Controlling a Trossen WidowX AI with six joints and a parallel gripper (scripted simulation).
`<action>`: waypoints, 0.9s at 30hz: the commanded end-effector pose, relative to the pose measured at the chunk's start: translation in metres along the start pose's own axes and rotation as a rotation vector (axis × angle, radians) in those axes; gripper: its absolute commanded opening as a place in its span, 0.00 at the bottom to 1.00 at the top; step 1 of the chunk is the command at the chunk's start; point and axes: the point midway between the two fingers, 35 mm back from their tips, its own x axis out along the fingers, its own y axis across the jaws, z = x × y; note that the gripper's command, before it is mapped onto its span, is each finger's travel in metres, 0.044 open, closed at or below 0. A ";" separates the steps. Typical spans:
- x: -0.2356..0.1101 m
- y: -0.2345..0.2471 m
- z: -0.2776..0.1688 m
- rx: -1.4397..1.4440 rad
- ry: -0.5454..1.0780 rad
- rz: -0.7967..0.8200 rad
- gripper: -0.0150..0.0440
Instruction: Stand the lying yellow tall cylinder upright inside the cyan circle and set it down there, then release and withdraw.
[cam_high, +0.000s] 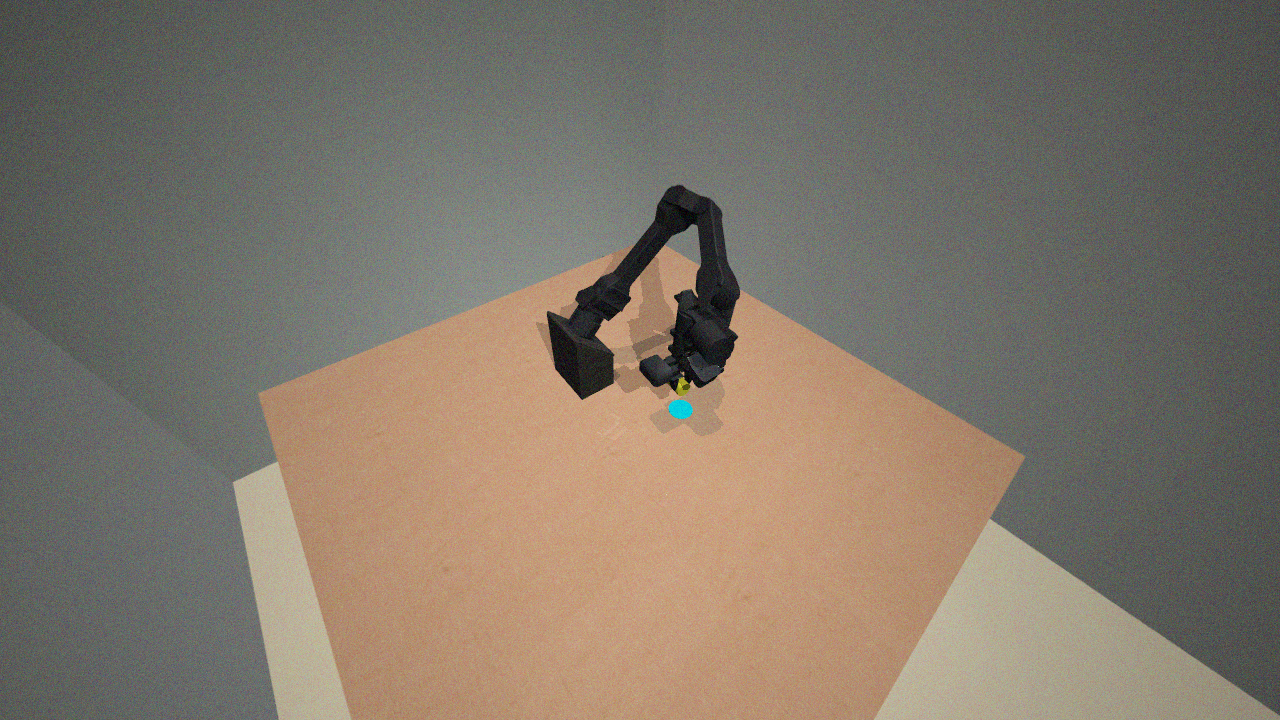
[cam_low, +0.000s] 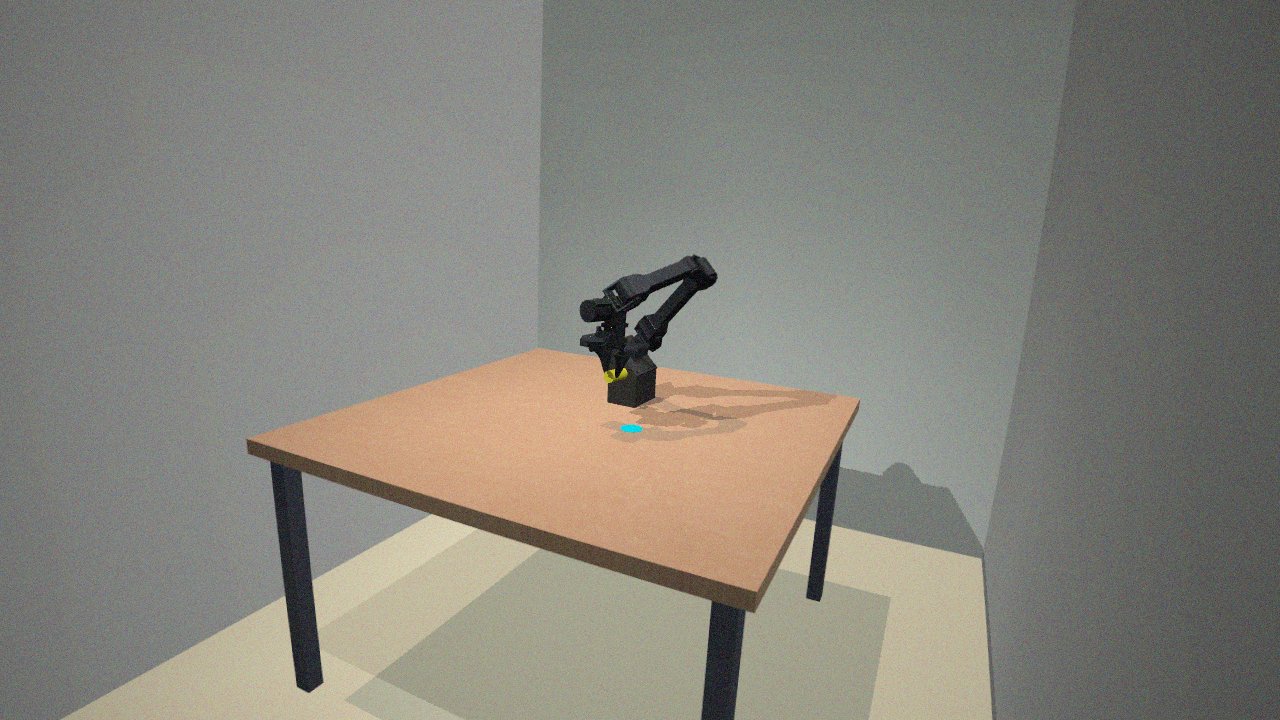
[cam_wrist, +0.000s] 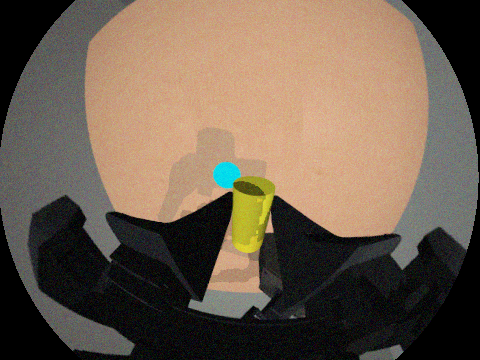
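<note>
Currently the arm (cam_high: 707, 259) is folding sharply at the elbow, wrist pointing down near its base (cam_high: 580, 358). The gripper (cam_wrist: 252, 234) is hanging above the table (cam_low: 501, 465), fingers pinching the cylinder (cam_wrist: 252, 220) on both sides, holding it roughly level and clear of the surface. The circle (cam_high: 680, 410) is sitting just beside the cylinder's upper end in the wrist view, partly in the arm's shadow. Count: one arm, one cylinder, one circle. Table edges are lying well apart from the gripper on every side.
</note>
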 end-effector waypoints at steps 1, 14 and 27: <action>0.000 0.009 -0.007 0.050 0.003 0.009 0.43; 0.001 0.039 -0.030 0.215 0.011 0.023 0.43; 0.006 0.044 -0.040 0.257 0.015 -0.012 0.43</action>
